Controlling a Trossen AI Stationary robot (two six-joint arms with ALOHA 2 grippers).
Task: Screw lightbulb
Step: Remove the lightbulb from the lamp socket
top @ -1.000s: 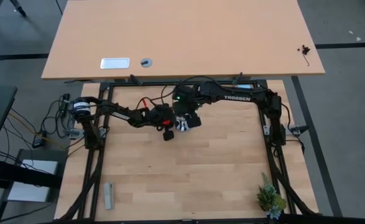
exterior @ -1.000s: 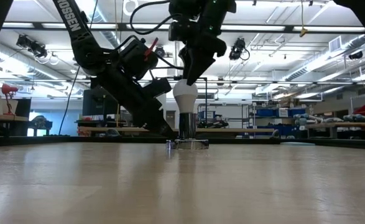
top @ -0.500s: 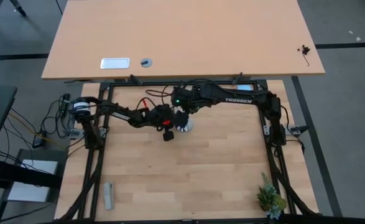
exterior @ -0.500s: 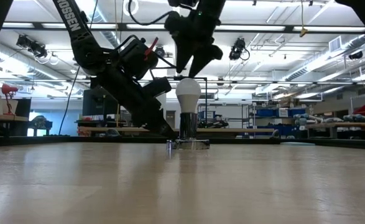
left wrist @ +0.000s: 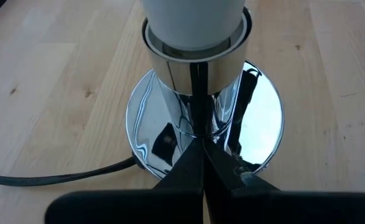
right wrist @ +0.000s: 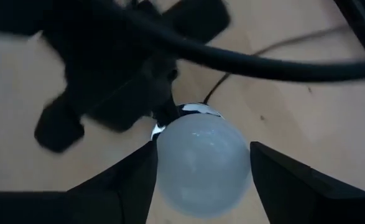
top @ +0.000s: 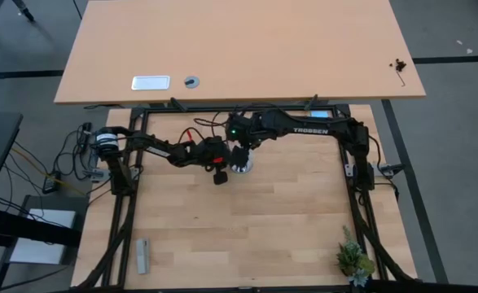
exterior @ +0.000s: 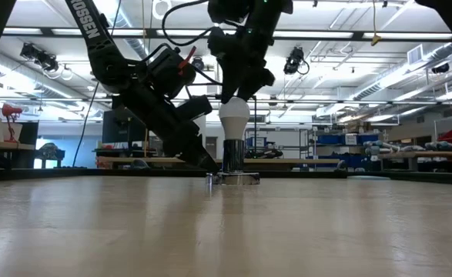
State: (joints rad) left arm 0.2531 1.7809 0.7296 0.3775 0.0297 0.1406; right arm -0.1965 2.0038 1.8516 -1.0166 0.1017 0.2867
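While the right tool (exterior: 239,91) hangs straight above the bulb (exterior: 234,117) with its two dark fingers spread wide, one finger (right wrist: 123,183) shows on each side of the frosted white globe in the right wrist view; whether they touch the glass cannot be told. The bulb is smooth, round at the top and narrowing to a neck, and stands upright in the socket (left wrist: 198,56), a polished chrome cylinder rising from a round mirror-bright base (left wrist: 266,118).

The left tool (left wrist: 202,174) lies low at the base's left edge, its fingers pressed together into a narrow black wedge whose tip meets the foot of the chrome cylinder; it holds nothing. A black cord (left wrist: 51,175) runs out from the base across the wood.

Seen from above, both arms meet at the far middle of the surface (top: 247,236), which is pale planked wood with visible grain, set in a dark metal frame. A small grey rectangular block (top: 142,255) lies at the near left, and a little green plant (top: 353,259) stands at the near right corner, both well apart from the socket.
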